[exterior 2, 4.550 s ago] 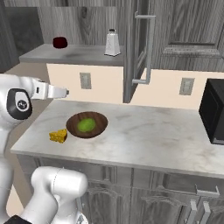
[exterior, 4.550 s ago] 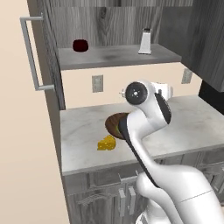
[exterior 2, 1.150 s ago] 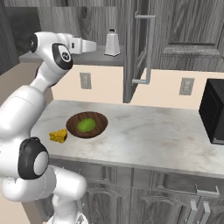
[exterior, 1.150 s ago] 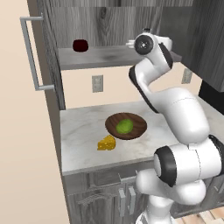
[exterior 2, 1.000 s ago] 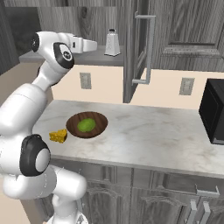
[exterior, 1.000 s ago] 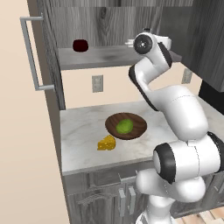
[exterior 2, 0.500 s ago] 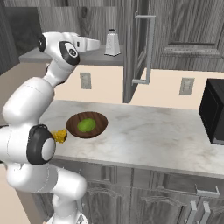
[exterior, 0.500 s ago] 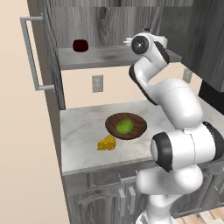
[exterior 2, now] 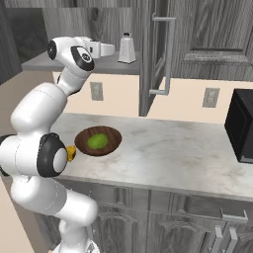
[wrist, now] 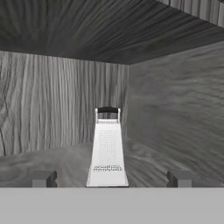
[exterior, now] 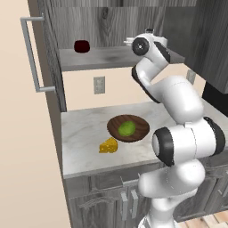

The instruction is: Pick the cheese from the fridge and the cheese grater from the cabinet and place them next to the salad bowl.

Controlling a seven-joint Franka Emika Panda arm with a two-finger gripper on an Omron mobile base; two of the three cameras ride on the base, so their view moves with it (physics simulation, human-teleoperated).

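Note:
The cheese grater (exterior 2: 127,48) (wrist: 107,153) stands upright on the grey shelf of the open cabinet (exterior 2: 44,63) (exterior: 104,58). My gripper (exterior 2: 111,49) (wrist: 111,178) is open at shelf height, just short of the grater, which sits centred ahead between the two fingertips (wrist: 43,178). On the counter below, the cheese (exterior: 108,146) (exterior 2: 71,153) lies just left of the salad bowl (exterior: 128,129) (exterior 2: 99,141); in the right base view my arm half hides it. The fridge is out of view.
A dark red cup (exterior: 81,46) stands at the shelf's left end. The cabinet door (exterior 2: 157,54) hangs open right of the grater, its bar handle (exterior 2: 168,54) facing out. A black appliance (exterior 2: 242,126) sits at the counter's right end.
The arm has risen from counter height to the shelf. Over the last second the hand has edged closer to the grater, jaws staying open.

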